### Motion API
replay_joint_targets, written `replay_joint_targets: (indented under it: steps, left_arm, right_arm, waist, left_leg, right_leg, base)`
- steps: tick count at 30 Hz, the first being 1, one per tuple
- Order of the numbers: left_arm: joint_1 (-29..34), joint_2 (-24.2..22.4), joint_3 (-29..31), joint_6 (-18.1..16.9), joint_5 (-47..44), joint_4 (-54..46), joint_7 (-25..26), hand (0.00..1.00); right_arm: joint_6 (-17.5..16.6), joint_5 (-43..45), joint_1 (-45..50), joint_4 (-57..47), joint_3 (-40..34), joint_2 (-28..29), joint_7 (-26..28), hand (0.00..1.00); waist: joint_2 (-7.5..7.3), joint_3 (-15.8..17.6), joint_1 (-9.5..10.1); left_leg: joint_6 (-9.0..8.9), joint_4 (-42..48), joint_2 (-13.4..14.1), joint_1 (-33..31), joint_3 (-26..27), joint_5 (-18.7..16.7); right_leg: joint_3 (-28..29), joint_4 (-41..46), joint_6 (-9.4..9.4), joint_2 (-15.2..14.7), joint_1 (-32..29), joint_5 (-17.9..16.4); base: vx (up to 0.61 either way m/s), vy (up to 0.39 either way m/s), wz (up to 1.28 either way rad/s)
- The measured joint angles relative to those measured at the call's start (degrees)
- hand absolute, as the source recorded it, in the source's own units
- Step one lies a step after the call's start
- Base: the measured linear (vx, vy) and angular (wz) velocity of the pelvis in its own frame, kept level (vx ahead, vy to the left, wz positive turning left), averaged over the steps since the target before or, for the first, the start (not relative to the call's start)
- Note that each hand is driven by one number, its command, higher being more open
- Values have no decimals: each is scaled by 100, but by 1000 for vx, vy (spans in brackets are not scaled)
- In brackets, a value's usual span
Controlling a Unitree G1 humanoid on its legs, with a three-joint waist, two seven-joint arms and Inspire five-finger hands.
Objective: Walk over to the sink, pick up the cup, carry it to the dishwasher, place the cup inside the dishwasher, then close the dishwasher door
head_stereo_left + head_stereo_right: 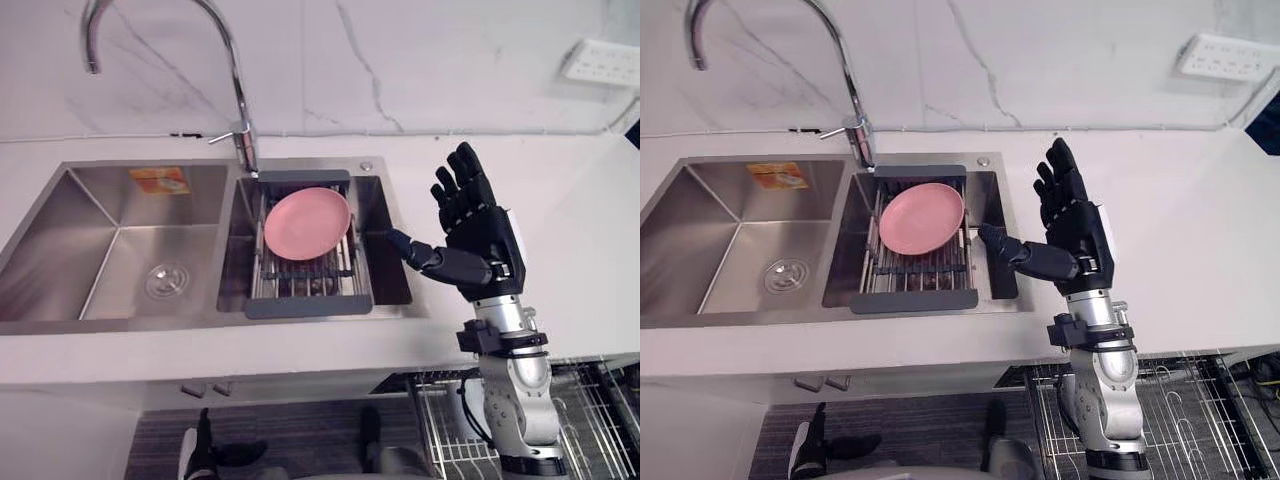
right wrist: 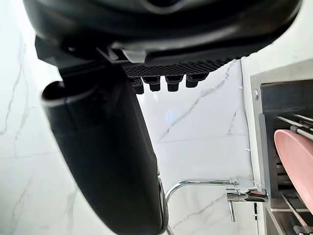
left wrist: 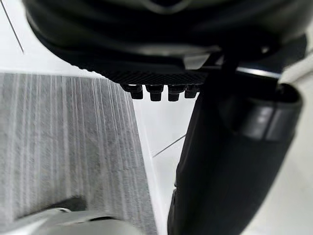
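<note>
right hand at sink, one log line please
right hand: open, raised, holding nothing | round pink plate: on grey drain rack, right basin of steel sink | left hand: low, idle

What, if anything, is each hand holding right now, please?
Nothing: the right hand is open beside the sink; the left hand is open too.
</note>
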Motion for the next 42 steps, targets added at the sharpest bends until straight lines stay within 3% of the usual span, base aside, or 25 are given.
replay_joint_targets:
  steps: [3, 5, 8, 9, 19, 22, 25, 27, 31, 34, 37, 42]
  left_arm:
    - [27, -131, 388, -19, -4, -184, 156, 100]
    - [88, -182, 384, -74, 98, -336, 298, 100]
    - [231, -253, 386, -90, 77, -554, 374, 100]
    - [233, -167, 424, 182, -341, -482, 475, 100]
    - [232, -17, 379, 78, -366, -364, 259, 100]
    - [231, 100, 405, -88, -367, -145, 17, 100]
    - [296, 333, 507, -230, -382, 63, -187, 100]
    - [280, 478, 670, -241, -479, 265, -396, 100]
    - [263, 475, 846, -235, -472, 360, -444, 100]
    - [208, 486, 892, -204, -472, 464, -517, 100]
    - [185, 510, 903, -165, -455, 481, -576, 100]
    - [130, 492, 948, -124, -346, 486, -586, 100]
  right_arm:
    - [82, 34, 71, -83, -5, -41, 43, 100]
    - [87, 60, -40, -91, -35, -32, 86, 100]
    - [87, 65, -78, -115, 25, -61, 120, 100]
    - [53, 8, 72, -389, 114, 96, 320, 100]
    - [50, -143, 20, 164, 115, 91, 227, 100]
    - [53, -659, -4, 255, 93, 19, 59, 100]
    - [74, -1570, -241, 245, 58, -331, -3, 100]
    - [111, -2646, -515, 154, 60, -737, -89, 100]
    - [316, -4096, -872, -185, 106, -1056, -172, 100]
    - [500, -4708, -923, -319, 306, -1157, 46, 100]
    - [769, -5431, -1071, -341, 822, -1377, 761, 100]
    - [994, -5869, -1247, -340, 1432, -1619, 1532, 100]
  waist:
    - [-81, 146, 30]
    - [-86, 165, 75]
    - [-10, 133, 166]
    - [-372, -112, 337]
    - [-481, -134, 340]
    - [-655, -206, 337]
    - [-942, -294, 307]
    - [-1140, -434, 287]
    - [-1174, -457, 287]
    - [-1173, -457, 286]
    - [-1174, -458, 283]
    - [-1155, -452, 275]
  left_leg:
    - [172, 1771, 131, -737, 186, 169]
    - [164, 1304, 97, -1065, 439, -12]
    - [94, 565, 87, -1307, 419, 243]
    - [177, -452, -395, -852, 339, 1148]
    - [208, -1066, -542, -533, 314, 1418]
    - [200, -1320, -600, -399, 315, 1501]
    - [189, -1465, -599, -181, 331, 1544]
    - [161, -1510, -578, -133, 339, 1568]
    - [138, -1557, -563, -73, 377, 1551]
    - [135, -1566, -567, -28, 429, 1548]
    - [112, -1639, -578, -1, 484, 1537]
    - [104, -1788, -576, 10, 438, 1644]
  right_leg:
    - [-66, -218, -145, -156, 465, -27]
    - [-66, -385, -124, -291, 662, -96]
    - [166, -527, -25, -201, 768, -164]
    - [348, -556, 330, -427, 930, -307]
    - [214, -365, 360, -582, 926, -437]
    - [159, -258, 413, -641, 884, -528]
    - [16, 31, 460, -691, 865, -798]
    - [-149, 55, 472, -687, 898, -782]
    - [-172, -34, 525, -658, 967, -667]
    - [-169, -183, 528, -648, 1041, -535]
    - [-162, -260, 498, -649, 1060, -461]
    - [-209, -276, 493, -625, 1038, -462]
  base:
    - [107, -31, 31]
    - [65, -15, 5]
    - [11, 31, -34]
    - [11, 14, -20]
    - [-4, 1, 5]
    - [5, 7, 6]
    - [29, -8, 0]
    - [70, -30, 2]
    - [40, -10, -7]
    - [-45, 17, -11]
    - [-81, 3, -9]
    - [-64, -27, 3]
